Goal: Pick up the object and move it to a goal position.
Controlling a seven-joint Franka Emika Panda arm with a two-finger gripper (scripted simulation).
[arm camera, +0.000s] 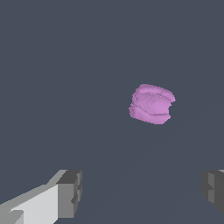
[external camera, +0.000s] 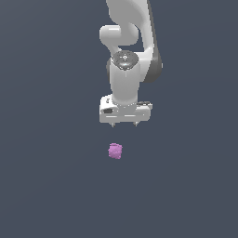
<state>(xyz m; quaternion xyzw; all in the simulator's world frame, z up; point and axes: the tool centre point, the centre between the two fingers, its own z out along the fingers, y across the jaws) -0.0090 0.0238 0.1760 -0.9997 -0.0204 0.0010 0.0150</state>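
The object (external camera: 115, 151) is a small pink-purple lumpy blob lying on the dark grey surface, below my gripper in the exterior view. It also shows in the wrist view (arm camera: 152, 104), with a ridged, bumpy surface. My white gripper (external camera: 123, 124) hangs above the object, apart from it, with only its short fingertips showing below the hand. In the wrist view the gripper (arm camera: 142, 192) is open and empty, its two grey fingertips (arm camera: 70, 192) far apart. The object lies beyond the gap between them, not inside it.
The white arm (external camera: 130, 42) rises from the gripper toward the top of the exterior view. The dark grey surface (external camera: 46, 186) fills both views. No goal marker shows.
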